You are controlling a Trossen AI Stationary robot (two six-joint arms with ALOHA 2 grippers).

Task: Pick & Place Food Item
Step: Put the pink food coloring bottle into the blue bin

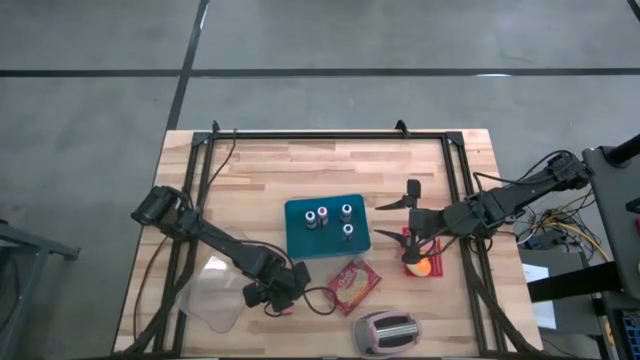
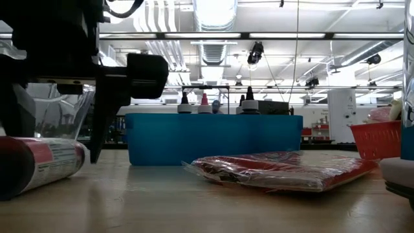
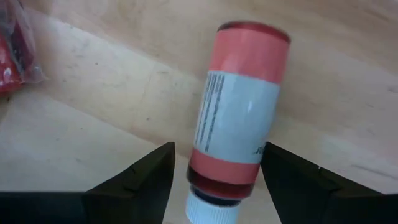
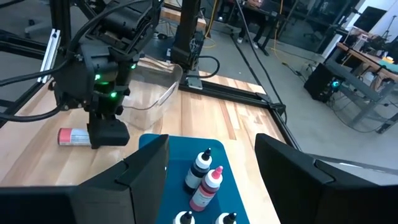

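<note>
Low in the left wrist frame, left gripper (image 3: 217, 180) fingers spread astride a red-and-white cylindrical bottle (image 3: 239, 118) lying on the table, ungripped, liable to roll away if nudged.

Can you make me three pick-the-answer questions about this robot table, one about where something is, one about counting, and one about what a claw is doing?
1. Where does the red and white bottle lie?
A. in the teal tray
B. on the table by the left gripper
C. in the red basket

2. How many small bottles stand in the teal tray?
A. two
B. four
C. six

3. How are the left gripper's fingers?
A. open, one on each side of the bottle
B. shut tight on the snack packet
C. holding the toaster

Answers:
1 B, it lies on its side on the wood.
2 B, the high view shows four caps.
3 A, gaps show between both fingers and the bottle.
</note>
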